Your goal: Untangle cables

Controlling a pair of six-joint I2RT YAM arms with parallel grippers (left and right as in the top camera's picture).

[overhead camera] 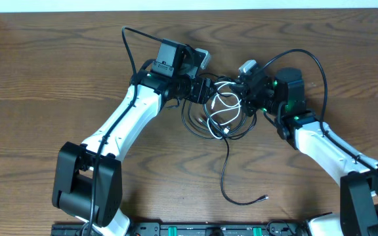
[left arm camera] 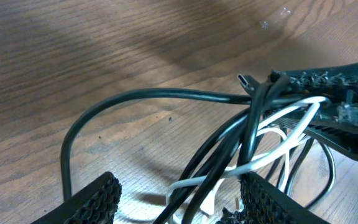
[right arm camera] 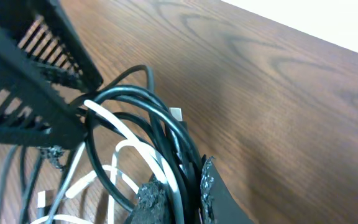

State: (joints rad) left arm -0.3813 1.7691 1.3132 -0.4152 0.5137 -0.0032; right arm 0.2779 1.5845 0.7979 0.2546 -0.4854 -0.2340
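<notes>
Right gripper (right arm camera: pixel 180 186) clenched on cables (overhead camera: pixel 223 110), left gripper (left arm camera: pixel 179 198) released astride them; middle of table (overhead camera: pixel 44 65), open wood on all sides.

Brown wood-grain table (overhead camera: pixel 58 85), tangled black and white cables (overhead camera: pixel 223 110) at its middle, one black tail toward the near edge.

Brown wood-grain table (overhead camera: pixel 44 78), a white strip (overhead camera: pixel 176 4) along its far edge.
</notes>
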